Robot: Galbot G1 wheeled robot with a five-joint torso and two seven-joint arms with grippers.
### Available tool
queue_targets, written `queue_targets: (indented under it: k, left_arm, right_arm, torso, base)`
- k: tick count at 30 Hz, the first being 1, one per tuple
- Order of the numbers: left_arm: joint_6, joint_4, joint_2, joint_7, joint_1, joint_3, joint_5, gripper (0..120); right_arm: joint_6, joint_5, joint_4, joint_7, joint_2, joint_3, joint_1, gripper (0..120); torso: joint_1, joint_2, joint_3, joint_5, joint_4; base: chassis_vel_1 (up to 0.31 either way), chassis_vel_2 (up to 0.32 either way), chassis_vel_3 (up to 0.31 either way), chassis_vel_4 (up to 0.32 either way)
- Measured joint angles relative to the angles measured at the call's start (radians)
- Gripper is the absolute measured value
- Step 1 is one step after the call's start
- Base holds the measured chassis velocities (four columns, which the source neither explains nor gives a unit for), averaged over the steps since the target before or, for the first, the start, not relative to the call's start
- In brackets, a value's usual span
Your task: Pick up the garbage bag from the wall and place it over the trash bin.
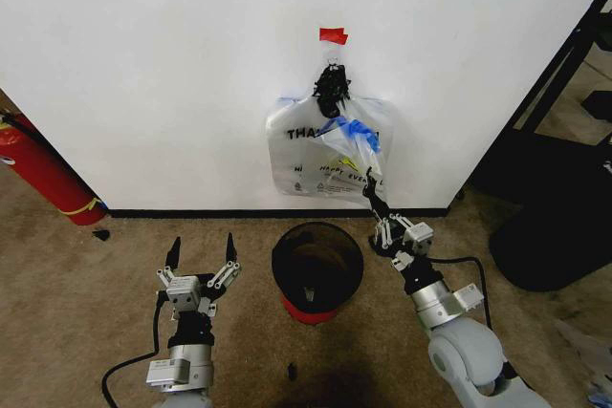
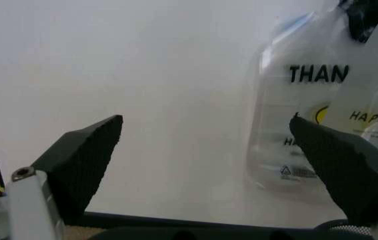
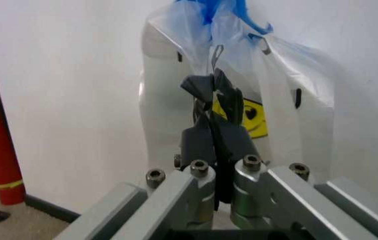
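From my head camera I see the right gripper (image 1: pixel 369 190) raised toward the wall (image 1: pixel 153 64), its two dark fingers pressed together on a fold of the garbage bag (image 1: pixel 352 148), low on the crinkled bag's right side. My right wrist camera confirms it: the fingers (image 3: pixel 216 145) are clenched with thin plastic pinched between them, the yellow smiley (image 3: pixel 248 114) just beyond the tips and the blue handle loops (image 3: pixel 210 9) bunched above. That bag hangs in front of a flatter bundle of bags (image 1: pixel 296 145) printed with black letters, and both dangle from a black knot (image 1: pixel 331 86) just under a small piece of red tape (image 1: pixel 333 35). The bundle's lower edge sits near the black baseboard (image 1: pixel 191 212). The trash bin (image 1: pixel 316 265), black mesh with a red base, stands on the brown carpet (image 1: pixel 76 293) directly below the bags, between my two arms and just beside the right wrist. The left gripper (image 1: pixel 202 253) hovers high over the carpet to the left of the bin, fingers spread wide apart and holding nothing; in its wrist camera the two textured pads (image 2: pixel 85 160) frame bare wall, with the printed bags off to one side. A red fire extinguisher (image 1: pixel 38 171) leans at the far left by the wall, and a large dark rounded object (image 1: pixel 555 236) sits at the right edge.
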Motion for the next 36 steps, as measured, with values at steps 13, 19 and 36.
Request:
queue_targets:
  k: [13,19,36]
  left_arm:
    - [-0.001,0.008,0.004,0.000,-0.006,-0.001,-0.014,99]
    - [-0.001,0.016,0.008,0.000,-0.013,0.001,-0.018,99]
    - [0.004,0.031,0.011,0.000,-0.032,0.006,-0.027,99]
  right_arm:
    - [0.092,-0.039,0.001,-0.064,-0.003,0.056,-0.111,0]
    - [0.164,-0.073,-0.004,-0.094,0.013,0.077,-0.169,0]
    - [0.357,-0.145,-0.043,-0.149,0.040,0.146,-0.330,0]
  torso:
    - [0.000,0.000,0.000,0.0000,0.0000]
    - [0.000,0.000,0.000,0.0000,0.0000]
    - [0.000,0.000,0.000,0.0000,0.0000]
  base:
    - [0.000,0.000,0.000,0.000]
    - [0.000,0.000,0.000,0.000]
    - [0.000,0.000,0.000,0.000]
